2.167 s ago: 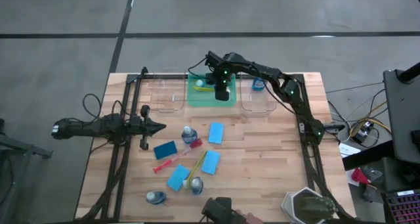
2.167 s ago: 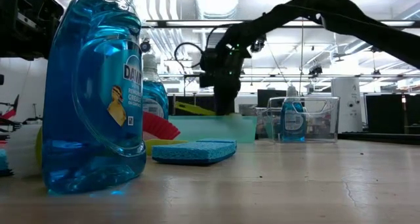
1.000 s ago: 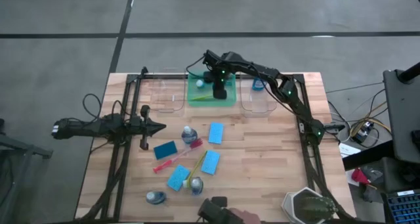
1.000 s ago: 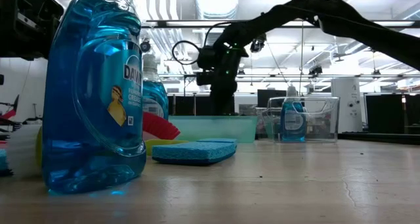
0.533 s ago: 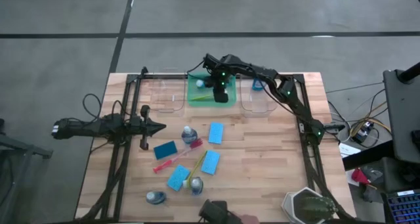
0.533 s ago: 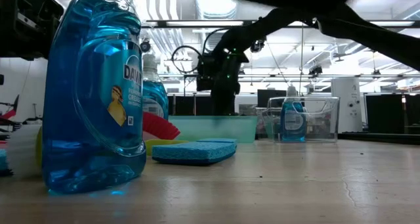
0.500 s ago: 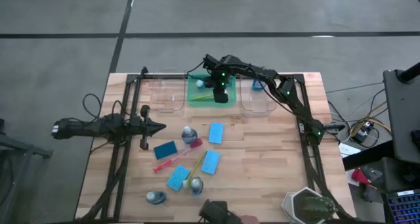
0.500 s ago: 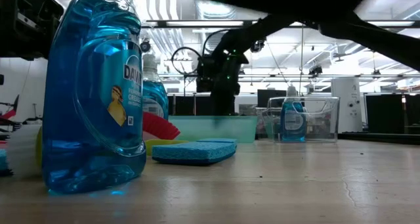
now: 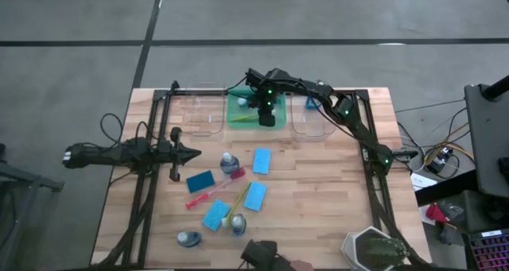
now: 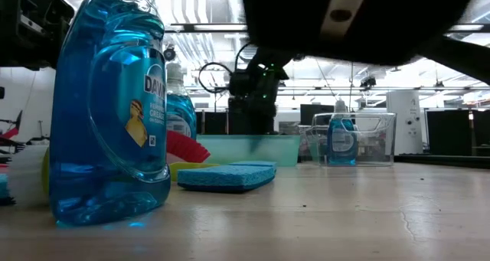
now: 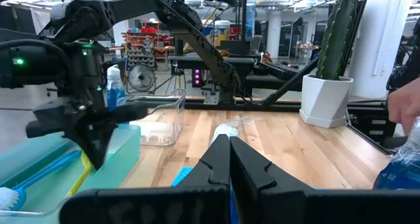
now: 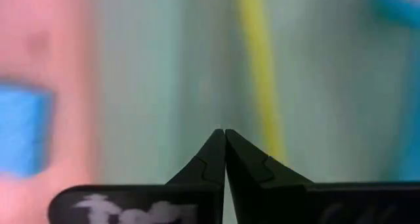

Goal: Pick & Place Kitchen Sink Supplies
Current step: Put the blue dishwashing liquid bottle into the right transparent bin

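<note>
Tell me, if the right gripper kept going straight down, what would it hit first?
Probably the floor of the green bin: the right gripper, shut, points down into it, just beside the yellow brush handle.

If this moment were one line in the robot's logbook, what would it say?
right gripper: shut, empty, over green bin | yellow brush: in bin | left gripper: shut, idle at table's left

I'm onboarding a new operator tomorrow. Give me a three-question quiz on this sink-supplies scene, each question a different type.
1. True or false: the right gripper hangs over the green bin.
2. Which colour is the brush handle under the right gripper's shut fingers? A red, B yellow, C black.
3. Fill in: the left gripper waits at the table's ____ side.

Key: 1 true; 2 B; 3 left.
</note>
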